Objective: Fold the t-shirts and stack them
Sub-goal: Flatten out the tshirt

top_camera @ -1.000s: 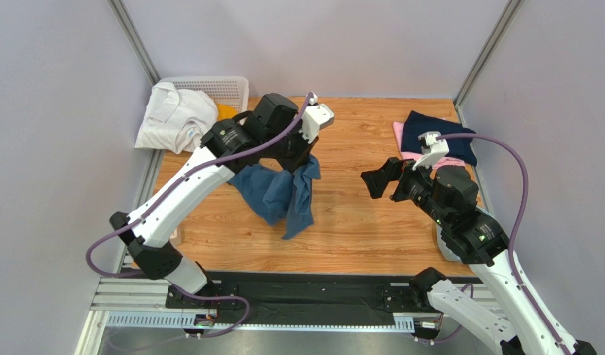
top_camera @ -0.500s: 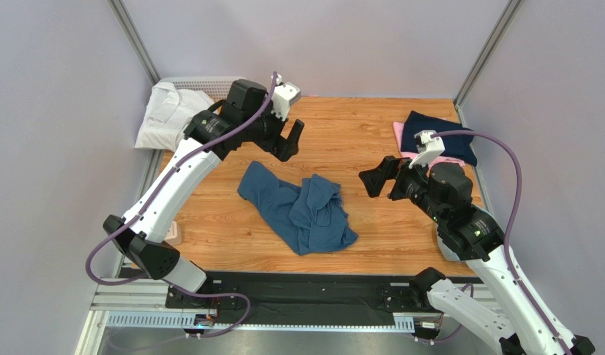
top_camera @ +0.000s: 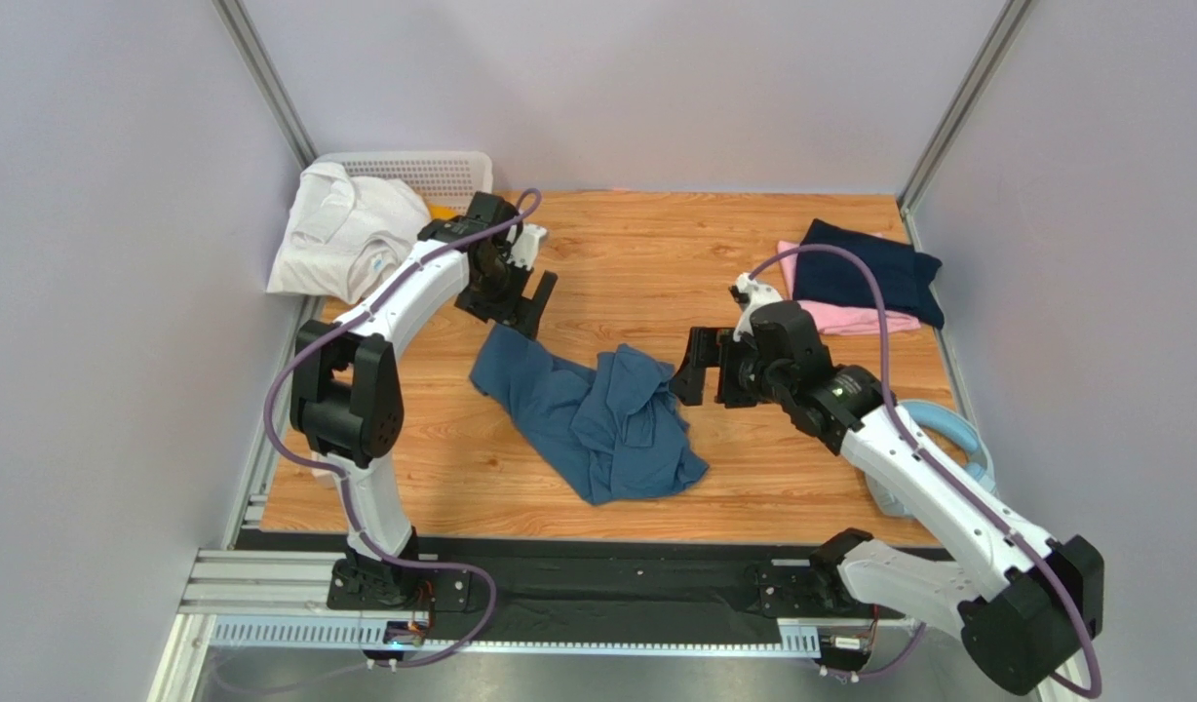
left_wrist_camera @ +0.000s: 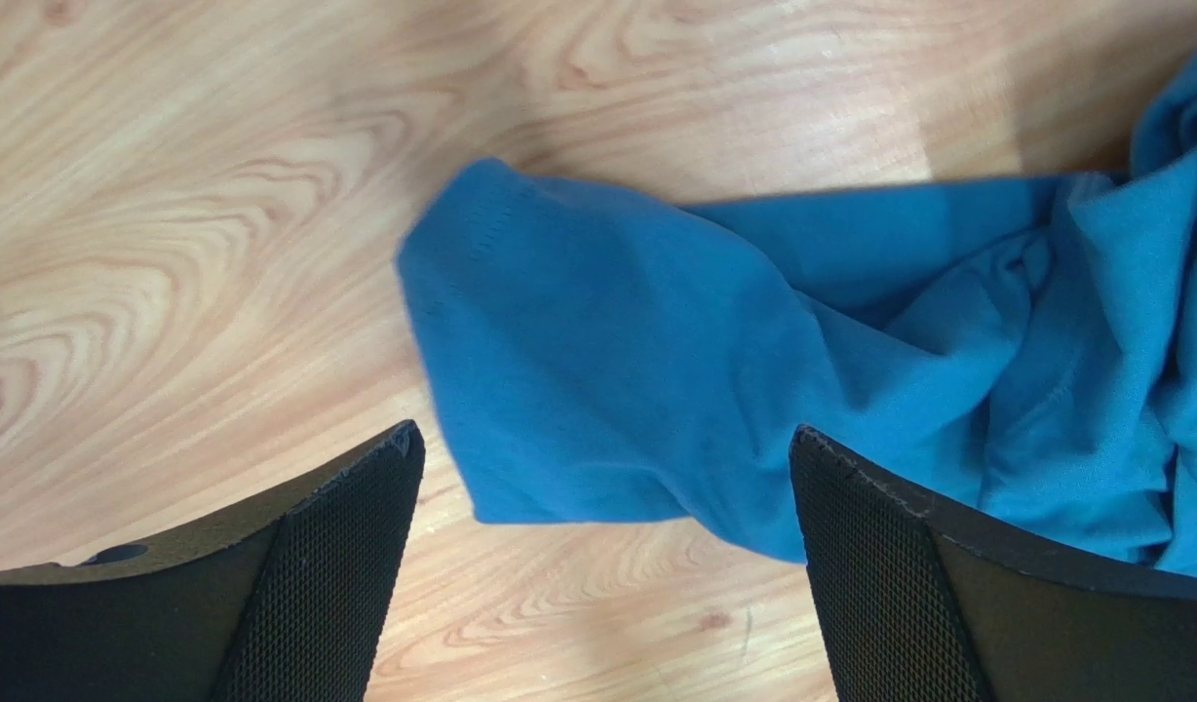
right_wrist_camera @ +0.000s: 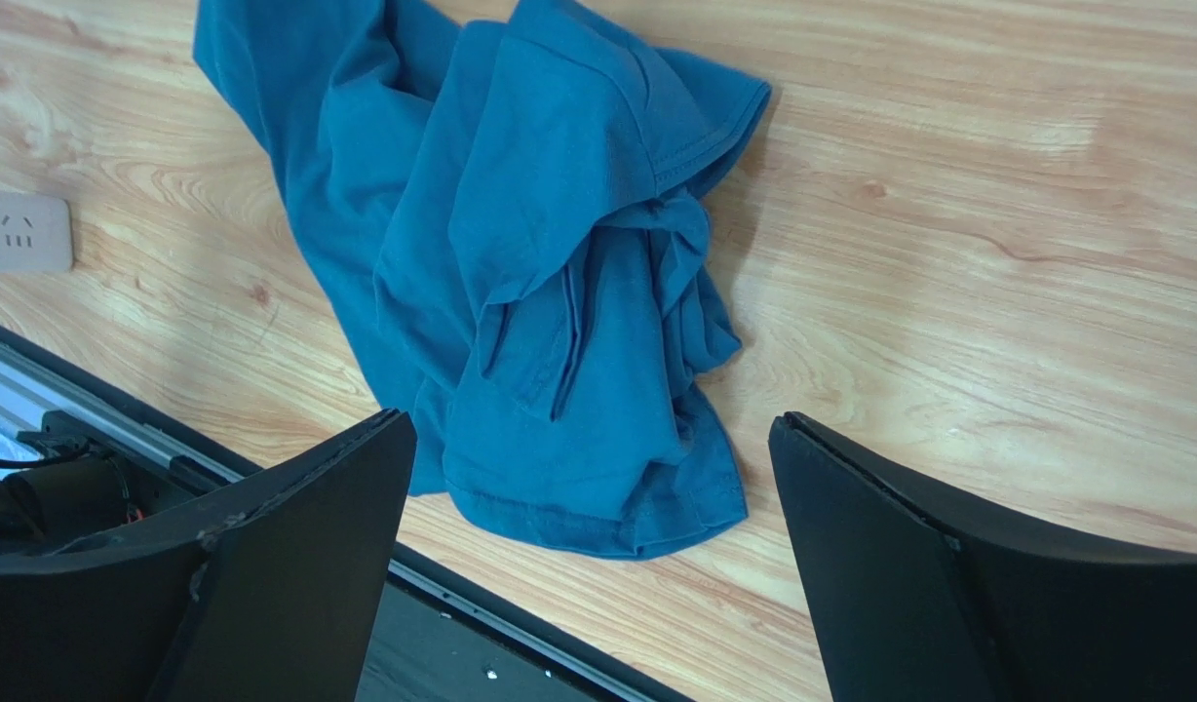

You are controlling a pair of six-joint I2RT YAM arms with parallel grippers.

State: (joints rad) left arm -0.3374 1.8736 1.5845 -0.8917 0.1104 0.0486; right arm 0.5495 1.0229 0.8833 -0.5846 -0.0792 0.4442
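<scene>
A teal-blue t-shirt (top_camera: 597,413) lies crumpled on the wooden table (top_camera: 663,263); it also shows in the left wrist view (left_wrist_camera: 663,366) and the right wrist view (right_wrist_camera: 561,278). My left gripper (top_camera: 524,304) is open and empty just above the shirt's far left corner. My right gripper (top_camera: 695,369) is open and empty just right of the shirt. A navy t-shirt (top_camera: 865,278) lies folded on a pink t-shirt (top_camera: 854,318) at the far right. A white garment (top_camera: 341,227) and an orange one (top_camera: 446,221) lie at the far left.
A white lattice basket (top_camera: 429,173) stands at the far left corner under the white garment. A pale tub with a light-blue rim stands at the right edge behind my right arm. A white wall socket (right_wrist_camera: 22,234) sits by the near left edge.
My left gripper let go of the blue shirt, which dropped in a heap, then moved back left and down to its corner. My right gripper moved left toward the shirt.
</scene>
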